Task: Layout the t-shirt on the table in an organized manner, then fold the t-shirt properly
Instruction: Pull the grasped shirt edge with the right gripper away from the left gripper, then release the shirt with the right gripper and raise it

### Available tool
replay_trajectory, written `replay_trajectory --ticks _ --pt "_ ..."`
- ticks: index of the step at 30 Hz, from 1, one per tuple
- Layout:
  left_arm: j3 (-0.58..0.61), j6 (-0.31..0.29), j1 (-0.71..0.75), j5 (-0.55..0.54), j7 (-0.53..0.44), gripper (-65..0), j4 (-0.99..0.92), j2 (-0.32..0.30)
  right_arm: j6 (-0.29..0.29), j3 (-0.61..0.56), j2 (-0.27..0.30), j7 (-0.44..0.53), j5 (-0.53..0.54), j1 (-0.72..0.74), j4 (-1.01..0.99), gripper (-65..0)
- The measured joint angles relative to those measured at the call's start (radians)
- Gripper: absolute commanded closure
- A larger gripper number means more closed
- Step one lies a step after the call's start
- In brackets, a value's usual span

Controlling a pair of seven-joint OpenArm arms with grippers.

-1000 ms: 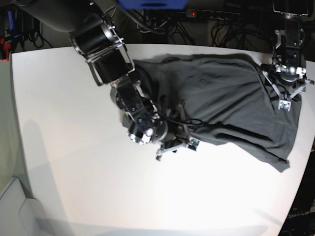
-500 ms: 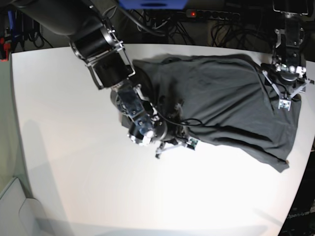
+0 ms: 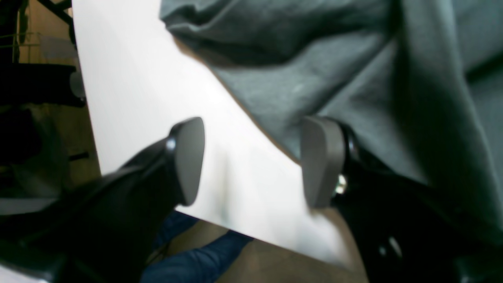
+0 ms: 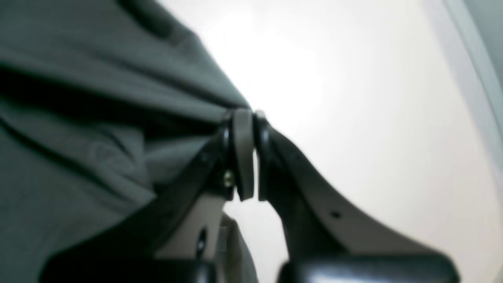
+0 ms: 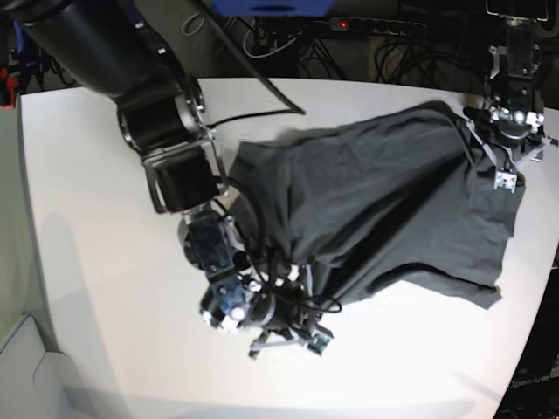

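My right gripper [image 4: 247, 157] now clenched on t-shirt [image 5: 393, 201] hem, dragged nearer table's [image 5: 96, 218] front edge. Left gripper [image 3: 251, 161] unchanged, spread. One shirt, two grippers.

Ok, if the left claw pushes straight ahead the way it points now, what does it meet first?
Probably the t-shirt edge: one finger already sits over it, the other over bare table. Depth is unclear.
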Motion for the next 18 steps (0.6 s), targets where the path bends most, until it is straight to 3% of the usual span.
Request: replay_trajectory --ticks 6,11,18 --pt "-0.003 0.001 0.024 0.003 0.003 -37.8 0.023 -0.002 -0.009 0.027 0.005 -0.006 -0.007 0.077 0.027 0.0" --pt "-0.002 -0.010 0.062 -0.005 0.055 -37.9 0.080 -0.016 -0.010 0.018 0.002 -0.004 -0.006 0.027 0.132 -1.6" --pt "-0.063 -0.015 0.047 -0.011 0.090 -38.0 0.248 -0.011 -0.008 0.015 0.005 -0.156 -0.008 -0.165 0.353 -21.9"
